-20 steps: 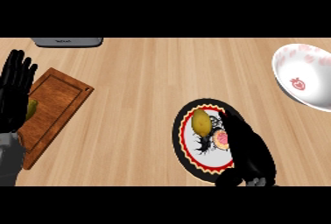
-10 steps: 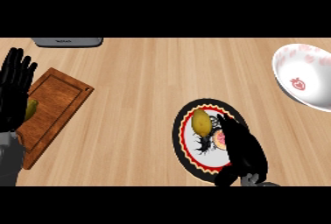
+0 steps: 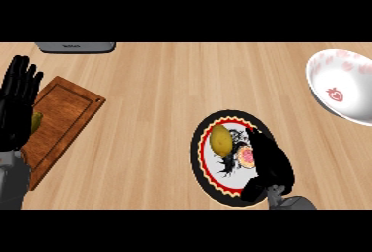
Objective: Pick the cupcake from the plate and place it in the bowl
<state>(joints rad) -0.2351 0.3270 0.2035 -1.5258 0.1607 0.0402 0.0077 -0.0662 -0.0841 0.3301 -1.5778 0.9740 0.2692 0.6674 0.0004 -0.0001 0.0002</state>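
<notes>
- While the robot's black left hand (image 3: pixel 19 106) stood at the far left edge with fingers straight and spread upward, it was simply resting and held nothing; it partly covered a brown wooden cutting board (image 3: pixel 64 120) on which a small yellow-green item (image 3: pixel 36 121) peeked out beside the palm.
- Near the top edge, left of centre, lay the rim of a flat grey object (image 3: pixel 76 47), too cropped to identify.
- Light wooden counter (image 3: pixel 156 93) ran bare between the board and the round plate with a black rim, red zigzag border and white centre (image 3: pixel 201 156), leaving open space for a lift.
- On that plate, a yellow-green oval fruit, apparently a potato or pear, (image 3: pixel 221 139) sat at the left, and the pink-topped cupcake (image 3: pixel 247 157) lay just right of it, touching or nearly so.
- Directly over the cupcake's right side, the black right hand (image 3: pixel 270 165) was curled round it, hiding only its right edge; whether the fingers had fully closed on it could not be settled, though they looked wrapped about it.
- Far up and to the right, well apart from the plate, sat the white bowl with pink strawberry print (image 3: pixel 341 86), so the carry would likely run up-right over bare counter, and the right hand was by far the nearer one.
</notes>
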